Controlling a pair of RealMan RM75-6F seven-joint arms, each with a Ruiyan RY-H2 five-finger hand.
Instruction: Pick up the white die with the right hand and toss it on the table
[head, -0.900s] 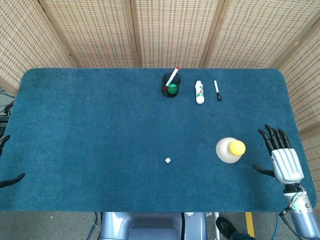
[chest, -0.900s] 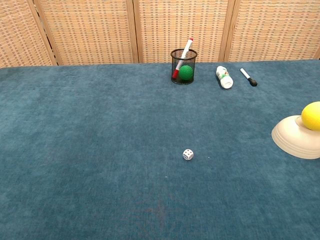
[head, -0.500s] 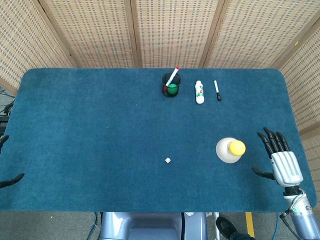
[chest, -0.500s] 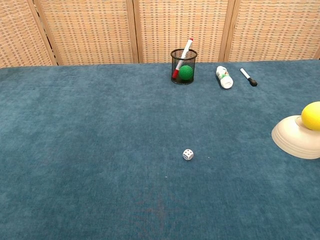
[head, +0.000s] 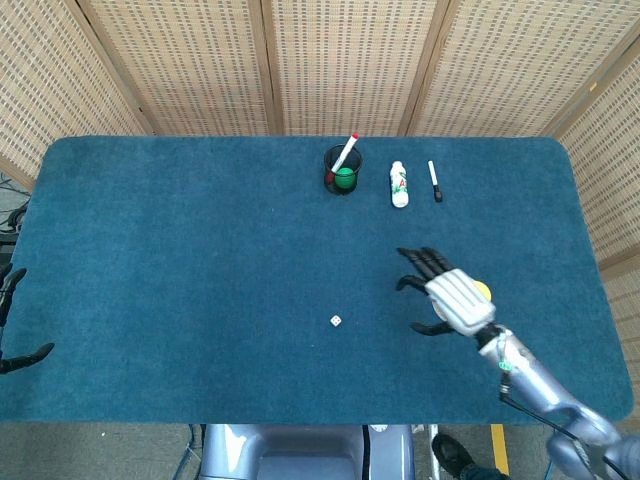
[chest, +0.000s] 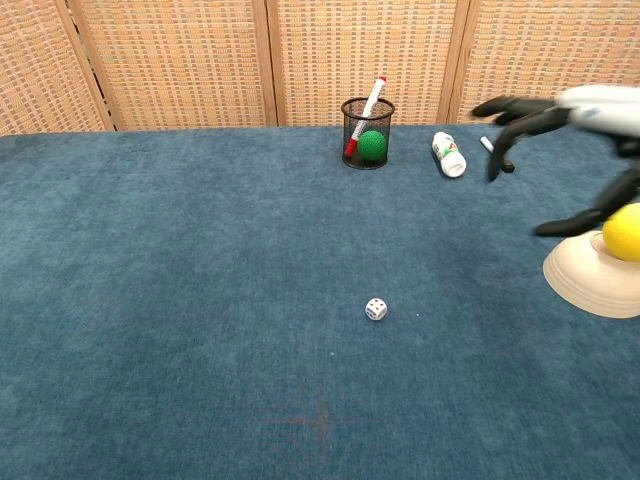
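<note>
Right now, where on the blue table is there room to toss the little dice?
All around the white die the cloth is bare, and so is the whole left half. It is crowded by the mesh cup, bottle and marker, and under the right hand.

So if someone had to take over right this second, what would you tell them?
Right hand: open, holding nothing, raised above the table over the upturned bowl with the yellow ball.
Left hand: only its fingers show at the table's left edge, holding nothing.
Die: on the table near the middle, untouched.
Done: nothing yet.
Left: reach the die, pick it up, toss it.
</note>
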